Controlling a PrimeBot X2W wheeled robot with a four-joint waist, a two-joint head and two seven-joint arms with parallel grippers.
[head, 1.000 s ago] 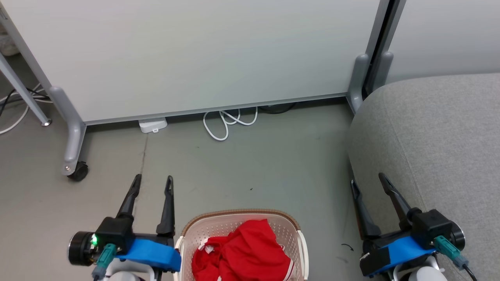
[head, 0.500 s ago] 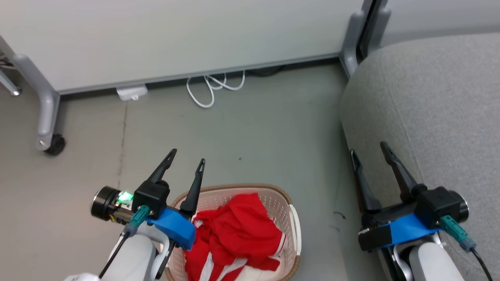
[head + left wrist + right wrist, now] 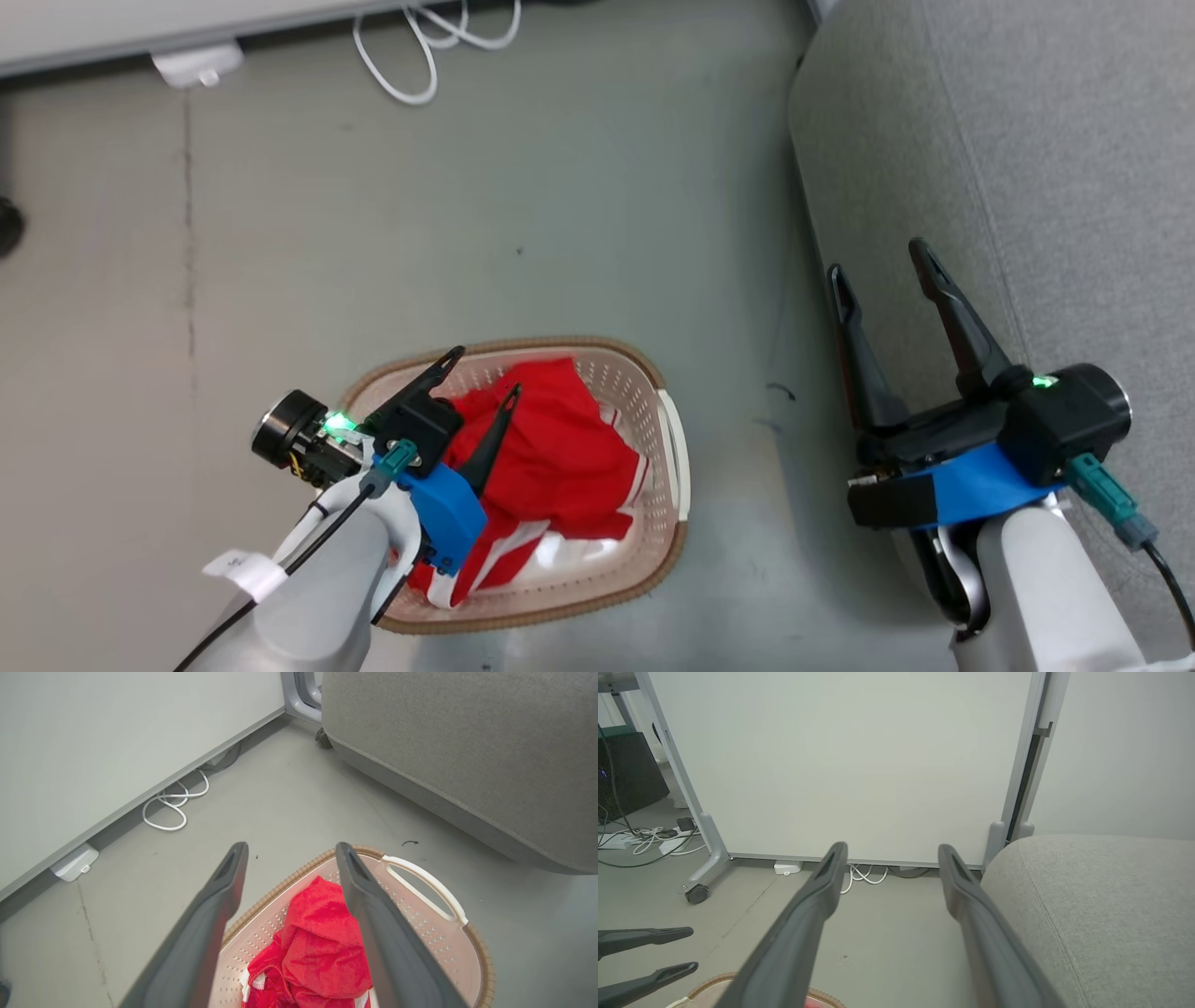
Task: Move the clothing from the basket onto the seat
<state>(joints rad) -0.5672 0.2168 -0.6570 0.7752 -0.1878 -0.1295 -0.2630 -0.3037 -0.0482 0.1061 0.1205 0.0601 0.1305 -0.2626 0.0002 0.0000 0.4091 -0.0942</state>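
The cream-white basket (image 3: 665,439) stands on the grey floor, with the red, white-striped clothing (image 3: 560,457) crumpled inside it. My left gripper (image 3: 485,371) hangs open over the basket's left part, just above the clothing and holding nothing. In the left wrist view its fingers (image 3: 290,848) frame the red clothing (image 3: 322,952) and the basket's rim. My right gripper (image 3: 876,258) is open and empty, beside the front edge of the grey seat (image 3: 1027,140). The right wrist view has that gripper (image 3: 892,848) pointing at the partition, with the seat (image 3: 1101,905) on its right.
A white cable (image 3: 411,56) and a small white box (image 3: 191,63) lie at the foot of the pale partition panel (image 3: 850,765). The panel stands on a leg with a caster wheel (image 3: 696,893). More cables (image 3: 644,840) lie at the far left.
The head camera has tilted down, so the whole scene shifted up. My left gripper has swung right and now hangs over the basket and clothing. The right gripper has barely moved.
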